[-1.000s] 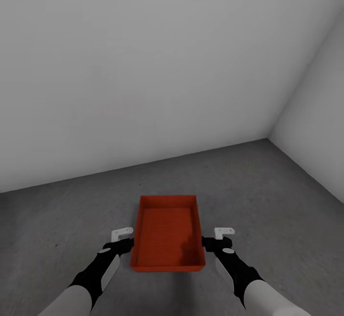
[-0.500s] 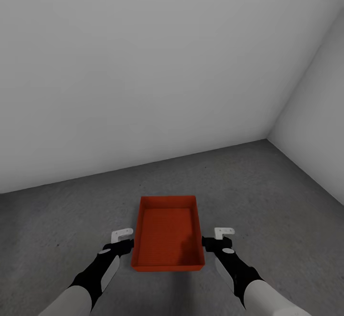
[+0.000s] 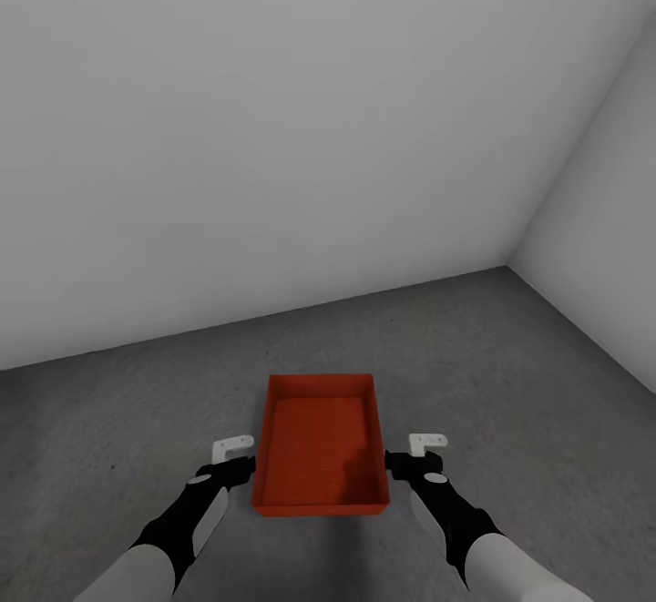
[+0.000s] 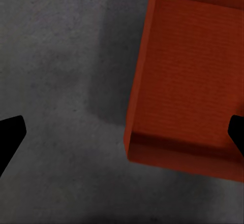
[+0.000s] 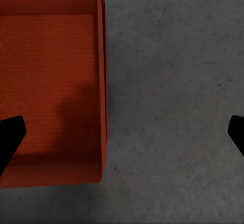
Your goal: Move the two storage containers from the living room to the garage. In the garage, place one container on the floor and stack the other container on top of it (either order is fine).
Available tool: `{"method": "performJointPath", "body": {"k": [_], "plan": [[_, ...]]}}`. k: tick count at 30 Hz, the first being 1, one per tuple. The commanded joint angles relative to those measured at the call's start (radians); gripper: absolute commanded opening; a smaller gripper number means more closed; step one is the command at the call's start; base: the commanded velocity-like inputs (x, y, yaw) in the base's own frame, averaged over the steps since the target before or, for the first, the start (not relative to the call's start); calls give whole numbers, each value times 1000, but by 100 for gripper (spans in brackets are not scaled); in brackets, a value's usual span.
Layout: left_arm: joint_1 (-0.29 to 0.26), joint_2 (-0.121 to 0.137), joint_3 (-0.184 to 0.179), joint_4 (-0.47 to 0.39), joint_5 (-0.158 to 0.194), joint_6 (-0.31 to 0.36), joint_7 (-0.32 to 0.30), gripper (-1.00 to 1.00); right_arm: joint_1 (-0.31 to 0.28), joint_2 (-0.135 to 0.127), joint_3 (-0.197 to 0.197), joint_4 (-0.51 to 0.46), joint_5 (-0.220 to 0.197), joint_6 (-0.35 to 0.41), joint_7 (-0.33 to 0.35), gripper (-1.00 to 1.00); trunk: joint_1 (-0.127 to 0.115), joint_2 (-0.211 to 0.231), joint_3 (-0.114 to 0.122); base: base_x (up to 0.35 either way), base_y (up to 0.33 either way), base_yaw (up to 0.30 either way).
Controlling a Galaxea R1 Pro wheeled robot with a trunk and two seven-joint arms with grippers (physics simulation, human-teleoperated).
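Setting: you stood in a bare room with plain white-grey walls, two of them meeting in a corner at the far right of the head view.
Floor: a flat, mottled dark grey concrete floor ran from the walls to your arms; it also lay under both wrist views.
Container: an orange-red rectangular plastic bin, lidless, with low walls and a finely ribbed bottom, lay in front of you between your two arms, its long sides running away from you. Nothing was inside it.
Container, left wrist view: the bin showed one long wall and a near corner, with a soft shadow on the concrete beside that wall.
Container, right wrist view: the bin showed its other long wall, and a dim shadow fell across the ribbed bottom.
Left gripper: your left gripper sat just beside the bin's left wall, near its closer end. Its two dark fingers were spread wide: one fingertip lay over bare concrete, the other over the bin's inside, so the wall lay between them with neither tip against it.
Right gripper: your right gripper sat just beside the bin's right wall, likewise spread wide. One fingertip lay over the bin's bottom, the other over the concrete, and nothing was clamped.
Arms: your black-and-white forearms reached forward from the near edge of the head view, one on each side of the bin.
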Motion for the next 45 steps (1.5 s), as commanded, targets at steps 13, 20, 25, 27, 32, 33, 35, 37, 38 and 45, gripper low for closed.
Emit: {"method": "performJointPath", "body": {"k": [13, 20, 25, 27, 32, 33, 35, 37, 38, 45], "plan": [[0, -1, 0, -2, 10, 6, 5, 100, -1, -2, 9, -2, -10, 4, -8, 100, -50, 90, 40, 0, 0, 0], [0, -1, 1, -4, 11, 6, 5, 100, 0, -2, 9, -2, -10, 4, -7, 100, -77, 139, 62, 0, 0, 0], [0, 0, 1, -4, 11, 6, 5, 100, 0, -2, 9, -2, -10, 5, -7, 100, -96, 174, 77, 0, 0, 0], [-12, -2, 8, -15, 11, 6, 9, 100, -12, 2, 10, -13, -6, 5, -9, 100, -96, 174, 77, 0, 0, 0], [-40, 0, 12, -43, 13, 6, 9, 100, -12, 1, 10, -30, -3, 6, -10, 100, -96, 174, 77, 0, 0, 0], [-41, 1, 12, -45, 13, 7, 8, 100, -12, 1, 10, -24, 1, 6, -10, 100, -96, 174, 77, 0, 0, 0], [-38, 2, 13, -43, 14, 8, 9, 100, -12, 0, 10, -13, 6, 5, -10, 100, -96, 174, 77, 0, 0, 0], [-38, 3, 13, -43, 14, 8, 9, 100, -12, -1, 10, -2, 8, 5, -10, 100, -96, 174, 77, 0, 0, 0], [-37, 3, 13, -42, 14, 9, 9, 100, -12, -2, 10, 1, 9, 5, -10, 100, -96, 174, 77, 0, 0, 0], [-37, 3, 15, -41, 19, 16, 7, 100, -13, -5, 10, -5, 11, 6, -11, 100, -96, 174, 77, -72, 0, 0]]}}
